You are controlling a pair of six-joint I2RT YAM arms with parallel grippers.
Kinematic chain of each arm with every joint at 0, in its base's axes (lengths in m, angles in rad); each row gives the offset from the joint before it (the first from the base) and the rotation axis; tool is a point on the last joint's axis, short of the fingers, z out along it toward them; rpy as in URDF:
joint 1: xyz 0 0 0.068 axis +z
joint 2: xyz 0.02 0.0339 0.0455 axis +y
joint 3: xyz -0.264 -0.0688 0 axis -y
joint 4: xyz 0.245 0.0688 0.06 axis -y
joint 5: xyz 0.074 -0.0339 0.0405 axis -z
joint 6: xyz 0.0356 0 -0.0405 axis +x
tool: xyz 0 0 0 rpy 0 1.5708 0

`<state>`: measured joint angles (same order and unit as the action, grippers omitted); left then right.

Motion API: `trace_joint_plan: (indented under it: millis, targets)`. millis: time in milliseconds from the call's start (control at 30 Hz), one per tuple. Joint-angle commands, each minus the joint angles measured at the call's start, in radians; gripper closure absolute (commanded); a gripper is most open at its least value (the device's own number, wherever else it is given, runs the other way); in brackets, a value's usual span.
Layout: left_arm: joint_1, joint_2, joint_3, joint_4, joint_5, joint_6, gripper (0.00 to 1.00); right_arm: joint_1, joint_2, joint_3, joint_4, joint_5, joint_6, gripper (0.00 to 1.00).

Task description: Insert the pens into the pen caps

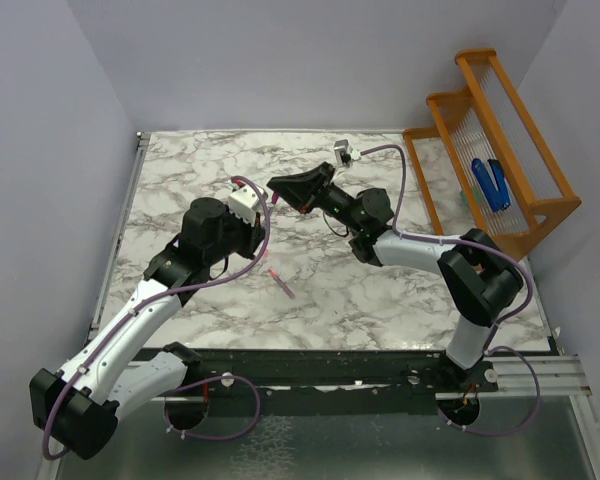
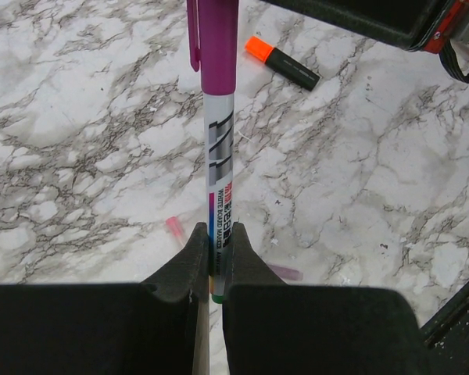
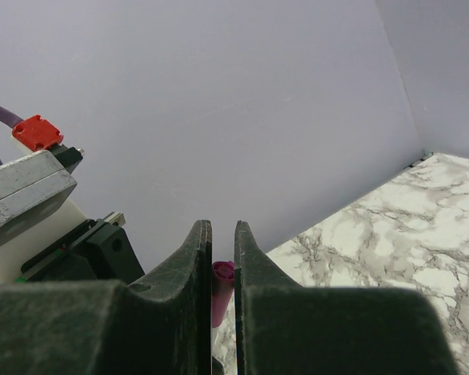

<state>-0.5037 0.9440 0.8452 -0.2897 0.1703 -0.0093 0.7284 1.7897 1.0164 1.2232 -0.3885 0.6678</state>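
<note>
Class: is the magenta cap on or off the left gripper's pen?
On: the magenta cap sheathes the far end of the pen in the left gripper. Fully seated? Cannot tell.

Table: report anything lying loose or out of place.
Two pens lie loose on the table: a black marker, orange cap on, and a slim pink pen, diagonal near the middle. The left pincer holds a white pen, the right pincer a purple cap. Nothing spilled.
</note>
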Motion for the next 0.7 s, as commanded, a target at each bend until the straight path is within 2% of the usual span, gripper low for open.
trace_joint_plan:
  millis: [0,300,567,600,667]
  targets:
    - [0.014,-0.048,0.106,0.446,-0.027,0.003,1.0,0.115,0.089,-0.074,-0.231,-0.23,0.016,1.0]
    - [0.022,-0.04,0.097,0.428,-0.025,0.003,1.0,0.12,0.087,-0.073,-0.235,-0.213,0.017,1.0]
    - [0.022,-0.051,0.045,0.322,-0.002,-0.009,1.0,0.112,0.021,-0.013,-0.375,-0.087,-0.079,1.0]
    - [0.022,-0.054,0.033,0.31,0.004,-0.018,1.0,0.11,0.015,0.002,-0.391,-0.075,-0.088,0.98]
    - [0.022,-0.062,0.013,0.292,0.018,-0.023,1.0,0.107,0.005,0.034,-0.421,-0.051,-0.114,0.88]
